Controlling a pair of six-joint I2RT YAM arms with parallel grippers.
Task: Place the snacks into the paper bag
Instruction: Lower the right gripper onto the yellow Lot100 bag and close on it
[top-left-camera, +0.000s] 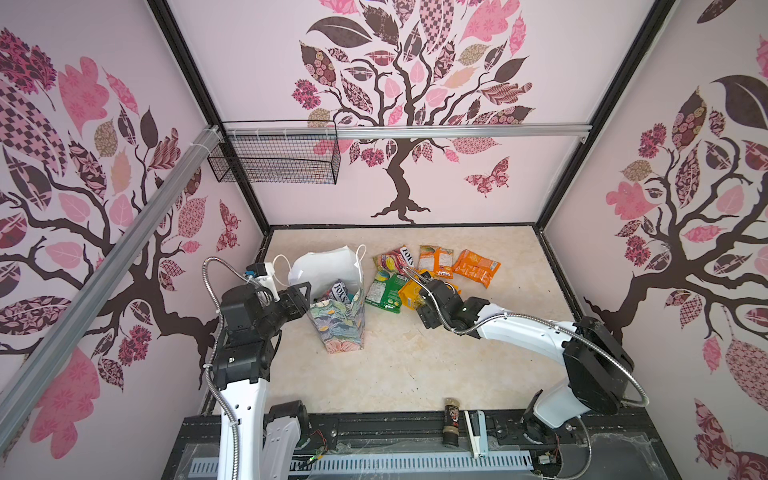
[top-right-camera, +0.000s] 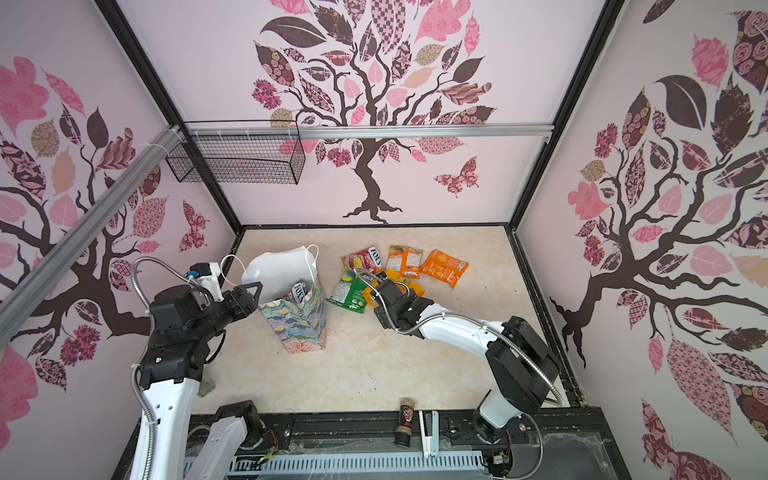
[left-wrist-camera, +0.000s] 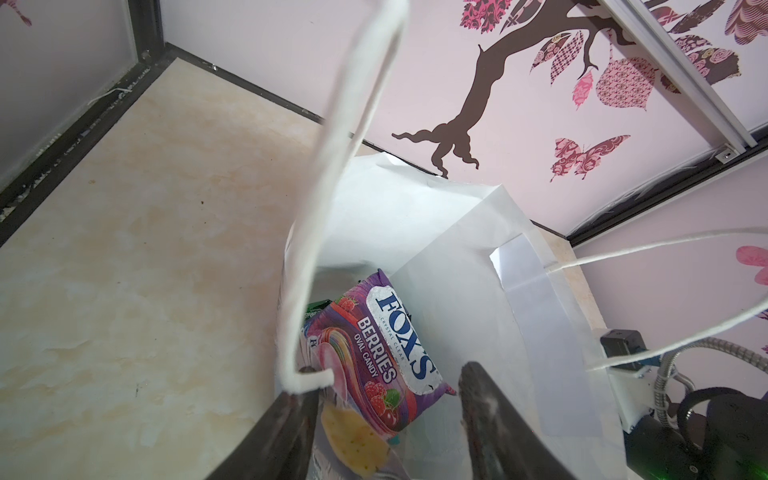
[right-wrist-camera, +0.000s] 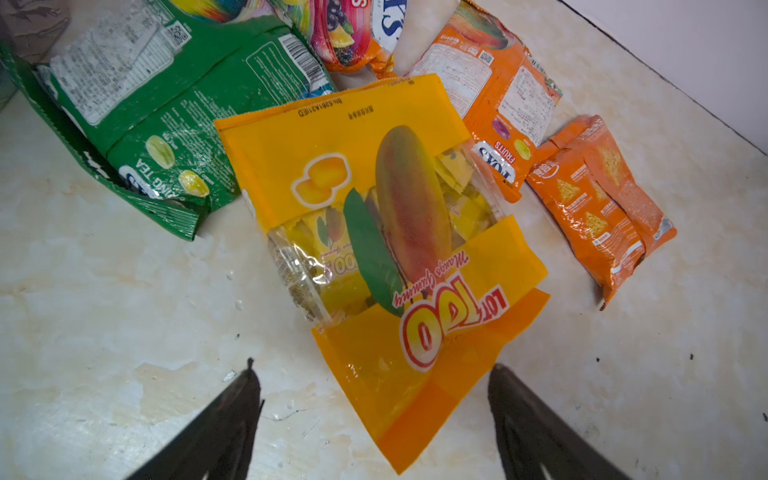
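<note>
The floral paper bag (top-left-camera: 337, 328) (top-right-camera: 300, 328) stands upright with its white mouth open. A purple FOX'S packet (left-wrist-camera: 386, 349) (top-left-camera: 343, 293) sits inside on other snacks. My left gripper (left-wrist-camera: 384, 380) (top-left-camera: 305, 291) is open at the bag's rim, one finger by the wall and cord handle, the other inside. To the bag's right lie a green packet (right-wrist-camera: 166, 116) (top-left-camera: 384, 293), a red FOX'S packet (top-left-camera: 395, 257), an orange FOX'S packet (right-wrist-camera: 498, 104) (top-left-camera: 434, 257) and an orange chip packet (right-wrist-camera: 598, 208) (top-left-camera: 476, 268). My right gripper (right-wrist-camera: 372, 368) (top-left-camera: 415, 291) hangs open over the yellow mango packet (right-wrist-camera: 386, 232), its near corner between the fingers.
A black wire basket (top-left-camera: 274, 160) hangs on the back rail at the left. A small dark jar (top-left-camera: 450, 422) and a white stapler-like object (top-left-camera: 478, 432) lie at the front edge. Walls close the floor on three sides.
</note>
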